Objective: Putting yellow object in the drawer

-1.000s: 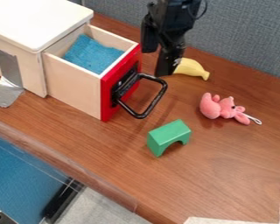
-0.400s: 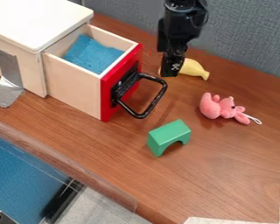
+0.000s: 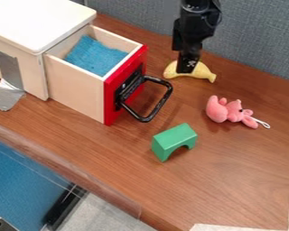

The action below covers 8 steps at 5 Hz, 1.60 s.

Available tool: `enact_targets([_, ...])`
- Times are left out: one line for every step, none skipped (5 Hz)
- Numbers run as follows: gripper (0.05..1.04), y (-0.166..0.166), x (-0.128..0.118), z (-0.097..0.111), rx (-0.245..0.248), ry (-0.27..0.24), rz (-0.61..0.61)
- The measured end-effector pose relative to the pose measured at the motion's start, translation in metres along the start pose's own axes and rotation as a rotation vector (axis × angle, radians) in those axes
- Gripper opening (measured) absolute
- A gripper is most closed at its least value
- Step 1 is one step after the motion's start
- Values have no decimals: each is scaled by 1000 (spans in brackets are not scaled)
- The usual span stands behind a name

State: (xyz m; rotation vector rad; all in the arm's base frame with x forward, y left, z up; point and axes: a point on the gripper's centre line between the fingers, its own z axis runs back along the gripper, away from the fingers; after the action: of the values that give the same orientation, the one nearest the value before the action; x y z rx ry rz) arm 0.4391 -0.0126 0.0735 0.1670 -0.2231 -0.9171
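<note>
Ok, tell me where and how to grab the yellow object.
Probably best around the middle of the yellow object, from above, where the end effector hangs, closing across its narrow width. It lies lengthwise on the table, and its right end tapers, offering less to hold.

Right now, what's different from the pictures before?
The gripper moved right in the picture, away from the drawer, to the middle of the banana. I can't tell if it has hold. The drawer, banana, green block and pink toy stayed put.
</note>
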Motion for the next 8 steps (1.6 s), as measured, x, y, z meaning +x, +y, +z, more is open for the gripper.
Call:
enact_targets([1000,10,16,-4,11,-14,16])
enact_targets([1000,18,29,-3,25,-34,36])
enact_targets([1000,26,34,-10,39,-32,52])
enact_targets([1000,29,35,-24,38,-7,52])
enact_targets([1000,31,36,-37,37,5,52])
enact_targets([1000,31,35,-52,27,23,52])
enact_targets([948,32,36,-56,16,27,53])
enact_targets([663,32,30,-69,-5,44,71])
